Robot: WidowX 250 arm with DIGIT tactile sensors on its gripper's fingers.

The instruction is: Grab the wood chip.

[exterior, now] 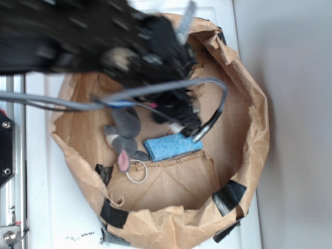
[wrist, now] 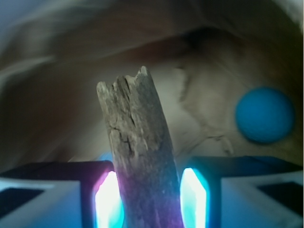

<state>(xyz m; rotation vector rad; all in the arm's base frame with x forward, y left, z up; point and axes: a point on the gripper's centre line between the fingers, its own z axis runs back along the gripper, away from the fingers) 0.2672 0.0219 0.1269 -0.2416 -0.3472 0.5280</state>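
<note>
Fingers: the robot's black gripper (wrist: 152,199) shows in the wrist view as two glowing pads, one on each side of the wood, pressed close against it; to my eye they are closed on it.

Wood chip: the dark brown, rough, cracked sliver of wood (wrist: 140,152) stands up between the fingers and ends in a jagged tip above them.

Where it sits: held in the fingers, with the brown paper blurred well behind it, so I judge it lifted clear, though no view shows the gap beneath.

Progress: the grab looks made. What is left, as I see it, is only to keep hold and bring it out of the crumpled brown paper bag basin (exterior: 249,104) on the white worktop (exterior: 57,218).

Wrist view only: the grip itself, the grain of the wood, and a round blue blob (wrist: 264,114) off to the right of the fingers, too blurred to name.

Exterior view only: the arm is a dark smear over the basin, hiding both fingers and wood. Below the arm lie a light-blue rectangular sponge (exterior: 172,147), a grey toy mouse with a pink ear (exterior: 123,139) and a thin wire ring (exterior: 136,171).

Risk: the chip tapers and is rough, so it could twist in the grip.
</note>
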